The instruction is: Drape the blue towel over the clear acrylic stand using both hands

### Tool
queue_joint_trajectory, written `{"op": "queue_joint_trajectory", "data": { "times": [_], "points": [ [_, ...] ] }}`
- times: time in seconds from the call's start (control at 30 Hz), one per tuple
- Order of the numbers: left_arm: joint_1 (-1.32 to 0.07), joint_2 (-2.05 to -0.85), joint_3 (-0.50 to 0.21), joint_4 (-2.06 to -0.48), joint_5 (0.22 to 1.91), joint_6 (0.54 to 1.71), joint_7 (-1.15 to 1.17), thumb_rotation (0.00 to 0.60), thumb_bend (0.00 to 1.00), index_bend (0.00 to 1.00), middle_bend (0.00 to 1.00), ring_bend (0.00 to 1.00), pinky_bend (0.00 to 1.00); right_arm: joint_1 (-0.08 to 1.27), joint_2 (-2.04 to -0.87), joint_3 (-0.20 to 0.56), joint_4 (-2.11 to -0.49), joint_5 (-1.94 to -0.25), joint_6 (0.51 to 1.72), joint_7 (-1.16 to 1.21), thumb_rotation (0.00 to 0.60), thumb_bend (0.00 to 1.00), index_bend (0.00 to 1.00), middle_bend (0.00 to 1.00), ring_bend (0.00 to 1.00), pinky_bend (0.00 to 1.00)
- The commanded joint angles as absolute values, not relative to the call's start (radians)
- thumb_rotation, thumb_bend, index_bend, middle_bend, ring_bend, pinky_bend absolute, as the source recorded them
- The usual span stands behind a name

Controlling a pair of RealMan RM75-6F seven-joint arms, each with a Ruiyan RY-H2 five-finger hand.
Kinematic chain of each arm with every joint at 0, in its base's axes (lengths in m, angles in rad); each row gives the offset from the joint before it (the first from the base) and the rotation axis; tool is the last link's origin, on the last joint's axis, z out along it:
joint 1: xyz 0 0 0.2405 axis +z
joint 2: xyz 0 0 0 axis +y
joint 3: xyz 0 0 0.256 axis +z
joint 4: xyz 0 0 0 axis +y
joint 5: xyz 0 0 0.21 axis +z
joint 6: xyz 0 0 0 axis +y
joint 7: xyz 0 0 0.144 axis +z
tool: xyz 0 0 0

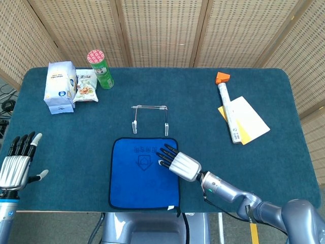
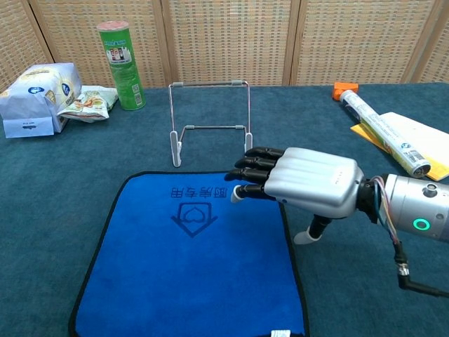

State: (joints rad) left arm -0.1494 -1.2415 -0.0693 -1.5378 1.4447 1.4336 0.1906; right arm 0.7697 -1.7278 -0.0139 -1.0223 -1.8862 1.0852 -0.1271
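Table point(image 1: 254, 168), covered in dark teal cloth, carries everything. Blue towel point(image 1: 139, 178) lies flat and square near the middle of the front edge, black-bound, with a printed emblem and characters on its far half; a small white tag shows at its front right corner. Clear acrylic stand point(image 1: 150, 118) sits upright just beyond the towel's far edge, near but not touching, at the table's centre.

Right hand point(image 1: 177, 161) is stretched palm-down over the towel's far right corner, fingers point(image 2: 256, 168) extended side by side toward the left, thumb hanging below over the bare cloth; it holds nothing. Whether the fingertips touch the towel cannot be told. Left hand point(image 1: 15, 165) is at the front left edge, well apart from the towel, fingers straight and slightly spread, thumb out, holding nothing.

Bare cloth lies to both sides of the towel. Far left corner: white bag point(image 1: 60, 86), snack packet point(image 1: 86, 89), green can point(image 1: 100, 68). Right side: tube with orange cap point(image 1: 227, 109) beside white and yellow papers point(image 1: 248, 119).
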Motion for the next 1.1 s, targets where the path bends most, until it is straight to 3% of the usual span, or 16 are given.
{"op": "queue_joint_trajectory", "data": {
  "times": [0.03,0.97,1.1],
  "points": [
    [-0.150,-1.242,-0.070,-1.537,1.442,1.433,0.191,0.600,0.00,0.00,0.00,0.00,0.00,0.775,-1.733,-0.016,-1.014,-1.879,1.084,-0.132,0.600,0.00,0.20,0.09,0.00,0.00],
    [-0.150,-1.232,-0.069,-1.542,1.438,1.434,0.168,0.600,0.00,0.00,0.00,0.00,0.00,0.816,-1.826,-0.026,-0.932,-1.833,1.101,-0.138,0.600,0.00,0.20,0.12,0.00,0.04],
    [-0.150,-1.230,-0.068,-1.543,1.439,1.435,0.165,0.600,0.00,0.00,0.00,0.00,0.00,0.822,-1.833,-0.026,-0.932,-1.830,1.102,-0.147,0.600,0.01,0.25,0.12,0.00,0.05]
  ]
}}
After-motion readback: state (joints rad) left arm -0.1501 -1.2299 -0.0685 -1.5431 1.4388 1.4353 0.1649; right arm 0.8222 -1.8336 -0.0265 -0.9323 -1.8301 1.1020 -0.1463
